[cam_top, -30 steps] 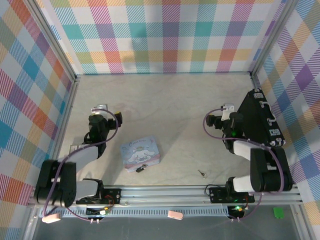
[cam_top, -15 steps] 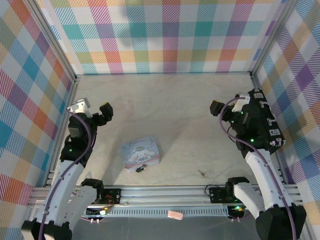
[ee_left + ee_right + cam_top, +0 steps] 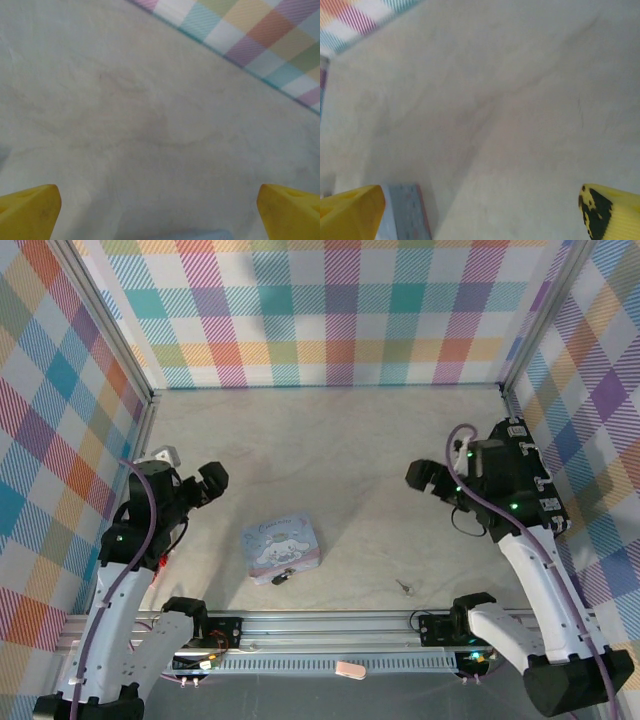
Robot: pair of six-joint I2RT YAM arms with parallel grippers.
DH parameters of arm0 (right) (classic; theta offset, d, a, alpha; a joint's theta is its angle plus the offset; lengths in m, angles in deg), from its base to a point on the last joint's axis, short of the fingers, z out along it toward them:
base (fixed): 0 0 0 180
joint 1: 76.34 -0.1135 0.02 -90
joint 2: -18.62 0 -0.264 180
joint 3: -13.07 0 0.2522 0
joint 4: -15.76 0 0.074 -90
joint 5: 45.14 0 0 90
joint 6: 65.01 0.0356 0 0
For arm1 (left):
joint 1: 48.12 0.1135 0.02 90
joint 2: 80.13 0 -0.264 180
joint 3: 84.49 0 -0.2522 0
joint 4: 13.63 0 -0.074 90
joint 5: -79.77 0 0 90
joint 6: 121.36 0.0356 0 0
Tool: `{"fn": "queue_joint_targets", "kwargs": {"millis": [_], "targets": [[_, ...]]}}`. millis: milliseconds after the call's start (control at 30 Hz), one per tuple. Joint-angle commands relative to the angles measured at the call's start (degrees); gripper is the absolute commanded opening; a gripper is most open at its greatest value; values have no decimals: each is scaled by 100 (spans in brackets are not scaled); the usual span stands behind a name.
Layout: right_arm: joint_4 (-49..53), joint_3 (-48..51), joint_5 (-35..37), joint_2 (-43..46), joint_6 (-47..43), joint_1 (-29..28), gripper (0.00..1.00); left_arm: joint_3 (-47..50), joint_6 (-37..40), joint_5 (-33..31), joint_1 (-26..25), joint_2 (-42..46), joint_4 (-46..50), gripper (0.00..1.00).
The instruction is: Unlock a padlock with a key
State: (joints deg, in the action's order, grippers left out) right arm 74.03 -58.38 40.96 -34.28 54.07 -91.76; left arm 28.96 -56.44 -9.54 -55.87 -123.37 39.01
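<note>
Though the tin [image 3: 281,549] by the padlock [image 3: 283,577] bears lettering (pale), none reads.

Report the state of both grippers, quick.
Left gripper: open, holding nothing.
Right gripper: open, holding nothing.

Pale table [image 3: 350,440] bears tin [image 3: 280,545], padlock [image 3: 283,577], key [image 3: 404,587].

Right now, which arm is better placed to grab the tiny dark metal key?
Right. The tiny dark metal key lies right of the pastel-blue cartoon tin, on the right arm's side. The open right gripper is clearly nearer it; the open left gripper hangs on the tin's other side, farther off.
</note>
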Motion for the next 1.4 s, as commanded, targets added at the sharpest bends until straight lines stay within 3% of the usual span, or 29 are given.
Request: {"fn": "queue_joint_targets", "kwargs": {"millis": [0,100,300,500,933,1367], "targets": [[976,124,222,-24,733,-543,100,64,34,643,-34,-15,455,100],[1174,377,171,-185,1303,-1104,98,67,61,682,-34,-70,482,100],[1883,811,547,-486,2172,-2135,95,-127,186,-204,-34,123,793,100],[2343,1473,555,-507,3138,-3019,87,-60,154,-238,-34,396,909,100],[1351,2432,586,-527,3764,-3143,44,148,-10,-130,-34,463,824,100],[413,2986,608,-714,3728,-3143,32,174,-24,-86,-41,322,771,100]]}}
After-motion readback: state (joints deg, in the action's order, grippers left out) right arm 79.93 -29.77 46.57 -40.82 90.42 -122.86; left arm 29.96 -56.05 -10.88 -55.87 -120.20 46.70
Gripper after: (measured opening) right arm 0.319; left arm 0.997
